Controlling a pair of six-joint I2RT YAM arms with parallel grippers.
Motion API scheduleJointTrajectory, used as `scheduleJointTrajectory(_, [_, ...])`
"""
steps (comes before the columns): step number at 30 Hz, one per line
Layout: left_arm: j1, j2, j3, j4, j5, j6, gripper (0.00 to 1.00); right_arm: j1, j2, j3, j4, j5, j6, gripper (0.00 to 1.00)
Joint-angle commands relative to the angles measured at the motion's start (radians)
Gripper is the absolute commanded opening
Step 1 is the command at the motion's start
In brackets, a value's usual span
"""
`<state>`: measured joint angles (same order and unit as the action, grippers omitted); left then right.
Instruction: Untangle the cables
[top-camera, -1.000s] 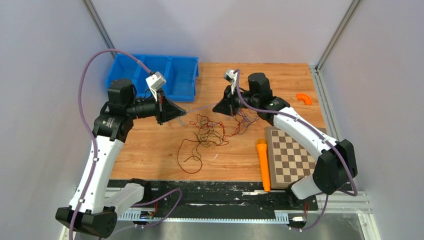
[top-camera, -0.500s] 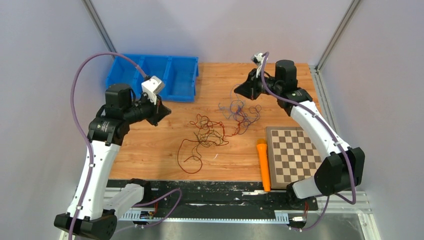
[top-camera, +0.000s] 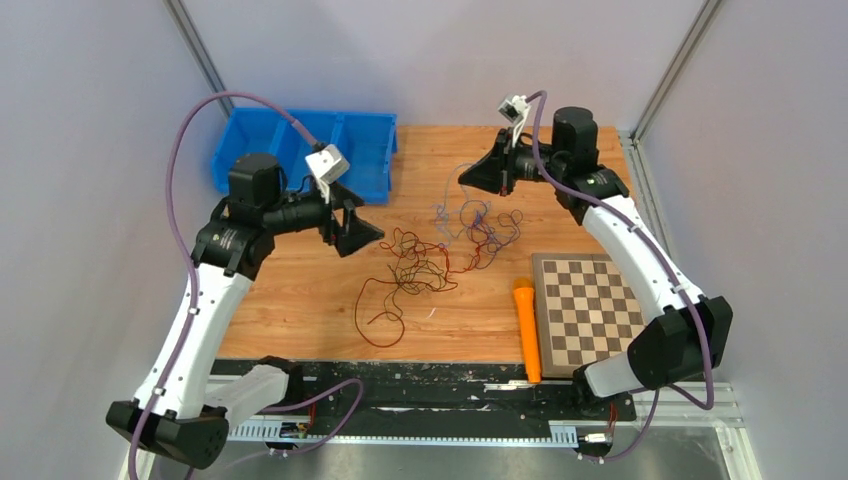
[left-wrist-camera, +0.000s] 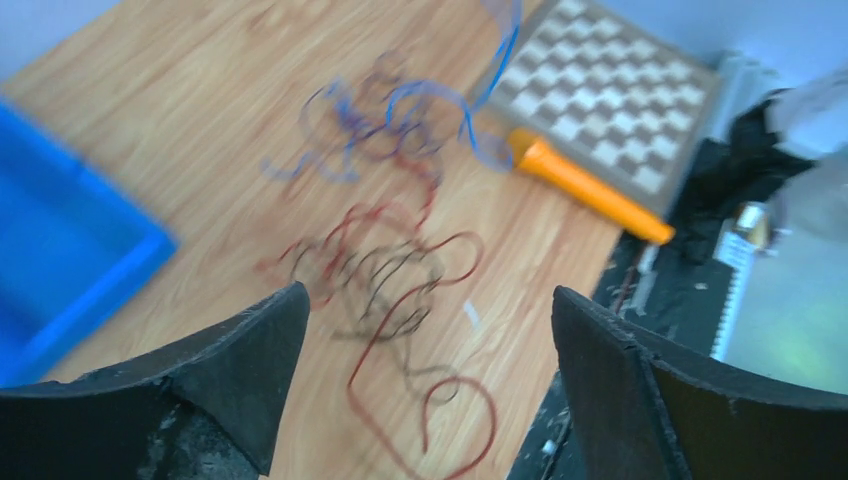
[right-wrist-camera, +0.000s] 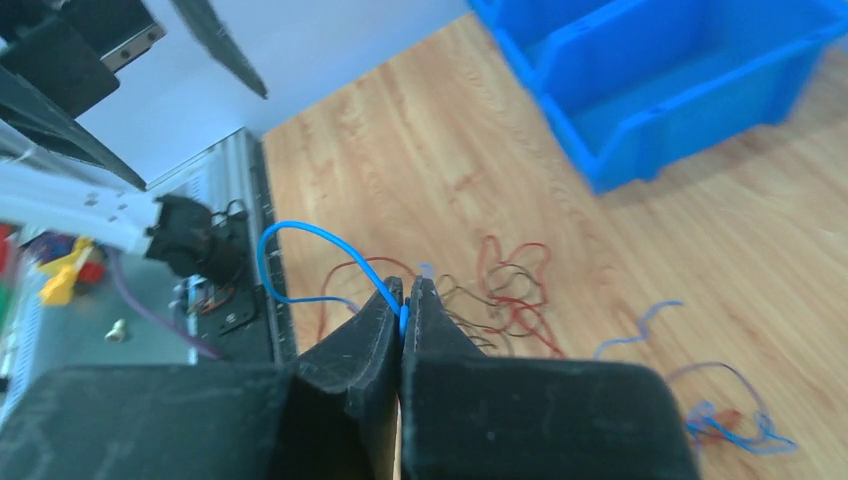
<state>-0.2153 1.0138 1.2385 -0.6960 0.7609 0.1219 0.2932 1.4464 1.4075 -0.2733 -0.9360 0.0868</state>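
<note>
A loose tangle of red and black cables (top-camera: 418, 266) lies mid-table. Just right of it, a thin bluish-purple cable (top-camera: 472, 216) rises from the wood to my right gripper (top-camera: 463, 181), which hangs above the table and is shut on it. In the right wrist view the blue cable (right-wrist-camera: 300, 232) loops out of the pinched right gripper (right-wrist-camera: 405, 300), with the red and black tangle (right-wrist-camera: 510, 290) beyond. My left gripper (top-camera: 368, 235) hovers left of the tangle, open and empty. Its wrist view shows the left gripper (left-wrist-camera: 428, 300) over the red and black tangle (left-wrist-camera: 400, 290) and blue cable (left-wrist-camera: 400, 110), blurred.
A blue divided bin (top-camera: 372, 192) stands at the back left, close behind my left gripper. A checkerboard (top-camera: 585, 310) lies at the front right with an orange cylinder (top-camera: 526, 330) along its left side. Grey walls close in both sides.
My left gripper has opened, let go of the cable and swung right toward the tangle. My right gripper has carried the bluish cable back and right, lifting it off the pile.
</note>
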Motion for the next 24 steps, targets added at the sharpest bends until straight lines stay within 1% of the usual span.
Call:
scheduleJointTrajectory(1, [-0.103,0.104,0.095,0.213,0.127,-0.122,1.0,0.087,0.005,0.033,0.015,-0.095,0.016,0.0])
scheduleJointTrajectory(2, [-0.128,0.123,0.109,0.222,0.146,-0.156,1.0,0.11,0.007,0.037,0.016,-0.094,0.016,0.0])
scheduleJointTrajectory(4, [-0.167,0.168,0.117,0.248,0.157,-0.176,1.0,0.156,0.013,0.044,0.019,-0.095,0.016,0.0])
scheduleJointTrajectory(8, [-0.227,0.213,0.083,0.347,0.161,-0.209,1.0,0.218,0.033,0.061,0.02,-0.096,0.018,0.0])
scheduleJointTrajectory(12, [-0.258,0.258,0.059,0.403,0.187,-0.239,1.0,0.243,0.06,0.077,0.02,-0.087,0.022,0.0])
scheduleJointTrajectory(14, [-0.261,0.273,0.047,0.41,0.17,-0.244,1.0,0.245,0.069,0.085,0.02,-0.085,0.021,0.0])
scheduleJointTrajectory(15, [-0.261,0.276,0.037,0.414,0.151,-0.249,0.98,0.246,0.072,0.09,0.02,-0.085,0.021,0.0])
scheduleJointTrajectory(17, [-0.261,0.276,0.025,0.411,0.131,-0.251,0.86,0.248,0.075,0.089,0.02,-0.082,0.018,0.0])
scheduleJointTrajectory(18, [-0.259,0.27,0.021,0.402,0.126,-0.252,0.71,0.247,0.074,0.087,0.018,-0.079,0.013,0.0])
scheduleJointTrajectory(19, [-0.254,0.262,0.012,0.397,0.121,-0.253,0.62,0.247,0.072,0.08,0.016,-0.068,0.007,0.0])
scheduleJointTrajectory(20, [-0.249,0.245,0.005,0.389,0.121,-0.255,0.42,0.243,0.069,0.073,0.01,-0.053,-0.002,0.01])
scheduleJointTrajectory(21, [-0.233,0.234,-0.013,0.385,0.12,-0.26,0.33,0.238,0.064,0.062,0.005,-0.036,-0.008,0.02])
scheduleJointTrajectory(22, [-0.224,0.207,-0.024,0.376,0.117,-0.262,0.15,0.222,0.062,0.05,0.003,-0.022,-0.003,0.03])
scheduleJointTrajectory(23, [-0.198,0.193,-0.043,0.369,0.107,-0.262,0.07,0.204,0.061,0.039,0.003,-0.017,0.012,0.05])
scheduleJointTrajectory(24, [-0.182,0.169,-0.051,0.345,0.102,-0.258,0.01,0.187,0.065,0.03,0.002,-0.022,0.025,0.11])
